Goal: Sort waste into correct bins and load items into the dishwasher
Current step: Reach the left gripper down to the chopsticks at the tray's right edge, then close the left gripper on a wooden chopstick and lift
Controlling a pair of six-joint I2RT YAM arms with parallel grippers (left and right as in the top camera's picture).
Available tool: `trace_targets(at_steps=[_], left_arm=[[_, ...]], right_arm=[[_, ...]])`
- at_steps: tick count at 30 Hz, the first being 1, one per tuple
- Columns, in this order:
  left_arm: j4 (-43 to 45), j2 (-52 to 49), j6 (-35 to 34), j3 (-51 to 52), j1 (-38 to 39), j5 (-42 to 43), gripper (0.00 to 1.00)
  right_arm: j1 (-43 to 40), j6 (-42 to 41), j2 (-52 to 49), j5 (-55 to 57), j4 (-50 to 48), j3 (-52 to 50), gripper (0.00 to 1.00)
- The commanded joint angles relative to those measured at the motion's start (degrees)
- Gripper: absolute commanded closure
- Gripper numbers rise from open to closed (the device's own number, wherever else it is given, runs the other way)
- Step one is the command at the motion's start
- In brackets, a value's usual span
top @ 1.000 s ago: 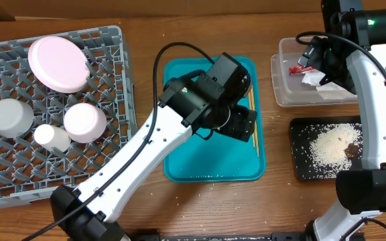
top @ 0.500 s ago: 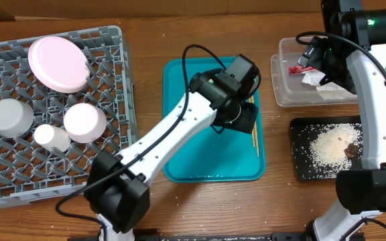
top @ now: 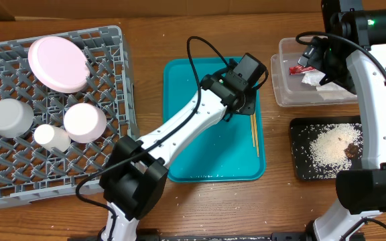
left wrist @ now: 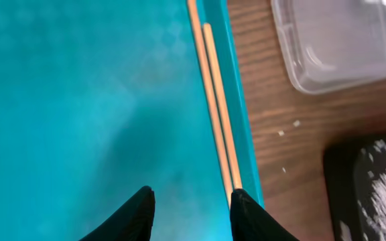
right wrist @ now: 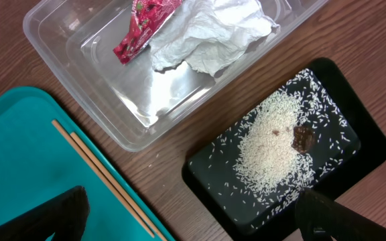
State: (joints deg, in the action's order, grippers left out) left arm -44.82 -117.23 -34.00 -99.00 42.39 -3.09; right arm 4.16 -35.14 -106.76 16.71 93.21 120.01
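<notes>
Step in hand: picking up the chopsticks (left wrist: 211, 100), the last item out. Dishes (top: 59, 63) sit in the rack (top: 5, 181); waste (right wrist: 200, 40) is binned.

Left gripper (left wrist: 189, 214) is low over the teal tray (left wrist: 79, 100), jaws part-open on nothing.

Chopsticks lie flat, paired, tight against the tray's right wall.

Next: straddle both, pinch, lift. The wall leaves little finger room.

Right gripper (right wrist: 203, 214) is over the tub (right wrist: 112, 87), jaws wide, empty.

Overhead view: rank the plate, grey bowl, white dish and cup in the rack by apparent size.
Largest: the plate.
Next: the grey bowl and white dish, too alike to rank.
Smallest: the cup.
</notes>
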Motion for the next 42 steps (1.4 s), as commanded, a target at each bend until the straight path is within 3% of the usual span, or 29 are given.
trace_targets(at_steps=[1, 11, 22, 32, 42], left_arm=[[2.14, -2.32, -1.84, 0.0, 2.19, -5.33, 0.61], [10.21, -6.19, -1.81, 0.0, 6.43, -21.35, 0.61], [15.15, -11.19, -2.8, 0.0, 6.75, -21.7, 0.66], [15.3, -14.67, -15.8, 0.0, 6.4, -22.34, 0.67], [16.39, -14.67, -15.98, 0.0, 6.36, -20.87, 0.67]], right_arm=[[-0.07, 0.5, 1.31, 0.15, -0.09, 1.14, 0.0], [-0.07, 0.5, 1.31, 0.15, -0.09, 1.14, 0.0], [-0.07, 0.5, 1.31, 0.15, -0.09, 1.14, 0.0], [-0.07, 0.48, 1.31, 0.15, -0.09, 1.14, 0.0], [-0.07, 0.48, 1.31, 0.15, -0.09, 1.14, 0.0]])
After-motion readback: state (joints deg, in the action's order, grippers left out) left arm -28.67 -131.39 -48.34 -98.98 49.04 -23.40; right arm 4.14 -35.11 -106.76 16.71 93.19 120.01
